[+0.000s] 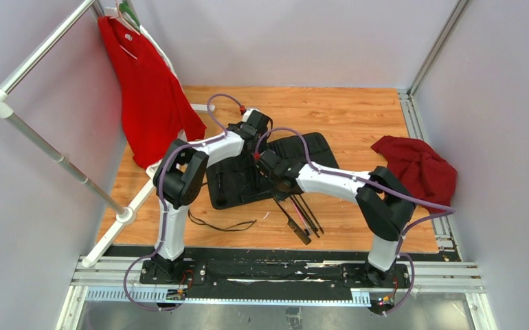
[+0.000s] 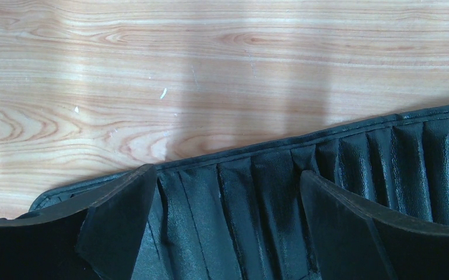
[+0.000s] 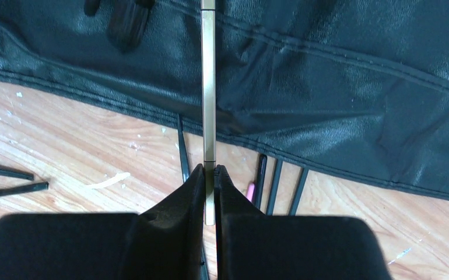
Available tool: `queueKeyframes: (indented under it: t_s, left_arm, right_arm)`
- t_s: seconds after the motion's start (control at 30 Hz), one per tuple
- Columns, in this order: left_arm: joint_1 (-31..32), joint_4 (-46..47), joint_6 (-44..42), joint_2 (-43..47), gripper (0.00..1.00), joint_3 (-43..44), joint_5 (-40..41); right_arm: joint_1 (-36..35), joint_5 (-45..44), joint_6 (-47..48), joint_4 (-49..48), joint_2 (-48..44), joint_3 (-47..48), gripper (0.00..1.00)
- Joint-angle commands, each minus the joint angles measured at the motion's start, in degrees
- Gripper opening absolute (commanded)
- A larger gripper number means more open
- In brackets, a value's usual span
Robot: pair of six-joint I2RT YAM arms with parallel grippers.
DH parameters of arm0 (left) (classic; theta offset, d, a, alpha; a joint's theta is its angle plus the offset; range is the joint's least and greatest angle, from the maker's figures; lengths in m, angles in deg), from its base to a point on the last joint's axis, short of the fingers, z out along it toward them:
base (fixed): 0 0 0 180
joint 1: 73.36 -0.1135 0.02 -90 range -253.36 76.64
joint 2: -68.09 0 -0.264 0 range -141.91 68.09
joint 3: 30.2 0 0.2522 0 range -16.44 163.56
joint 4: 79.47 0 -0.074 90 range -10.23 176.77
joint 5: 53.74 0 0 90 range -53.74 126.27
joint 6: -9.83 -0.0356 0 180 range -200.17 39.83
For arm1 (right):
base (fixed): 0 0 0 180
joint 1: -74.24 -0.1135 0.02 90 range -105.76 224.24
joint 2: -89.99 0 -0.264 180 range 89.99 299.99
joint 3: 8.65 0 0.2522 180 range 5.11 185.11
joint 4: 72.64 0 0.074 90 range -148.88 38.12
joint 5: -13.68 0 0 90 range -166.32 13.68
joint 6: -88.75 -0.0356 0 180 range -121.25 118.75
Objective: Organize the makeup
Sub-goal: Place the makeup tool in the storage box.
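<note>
Left of the case (image 1: 231, 185), a red shirt (image 1: 148, 96) hangs limp from a white tube rack. The case itself is a long black roll of grained, leather-like fabric with stitched edges, spread flat on the pale wood-grain table (image 1: 358, 117).

The left pincer (image 2: 228, 175) hovers over the case's far edge. Its two matte black fingers (image 2: 117, 227) stand wide apart with nothing between them. Below them a row of narrow, puckered pockets runs along the inside of the case.

A thin black cord (image 1: 220, 225) lies in a loose loop on the wood just beyond the near left corner of the case.

The right pincer (image 3: 209, 175) sits at the case's near edge, its jaws drawn almost together. They clamp the end of a gold-handled tool (image 3: 209, 87), a slim, flat, straight strip with a dull metallic sheen. From the fingertips it runs straight out across the near hem and over the glossy black fabric. Its far end is cut off by the top of the right wrist view.

The loose brushes (image 1: 303, 216) lie on the table just off the case's near edge, below and beside the right pincer. They are thin black sticks fanned close together, one with a pink accent (image 3: 249, 191).

Well to the right of the case, a crumpled red cloth (image 1: 420, 168) rests at the table's edge.
</note>
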Motion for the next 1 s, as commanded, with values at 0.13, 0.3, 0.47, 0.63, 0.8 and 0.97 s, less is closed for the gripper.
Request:
queueKeyframes:
  t_s: [0.13,0.3,0.47,0.63,0.8,0.97]
  left_arm:
    - [-0.2,-0.7,0.2,-0.3,0.98,-1.3,-2.0]
    - [-0.2,-0.8,0.3,-0.2,0.98,-1.5,-2.1]
    - [-0.2,-0.8,0.4,-0.2,0.98,-1.5,-2.3]
    - [-0.2,-1.0,0.7,-0.1,0.98,-1.4,-2.5]
    - [-0.2,-1.0,1.0,0.0,0.98,-1.5,-3.0]
    - [-0.2,-1.0,1.2,-0.1,0.98,-1.5,-3.4]
  right_arm:
    - [2.0,0.4,0.6,-0.6,3.1,3.9,0.01]
    - [3.0,0.6,0.8,-0.7,4.0,4.6,0.01]
    - [3.6,0.9,0.6,-0.7,4.6,5.1,0.01]
    - [4.0,1.2,-0.6,-0.5,5.3,5.6,0.01]
    - [4.0,0.9,-3.9,0.4,5.8,6.2,0.01]
    - [4.0,0.3,-8.4,-0.6,3.8,3.9,0.01]
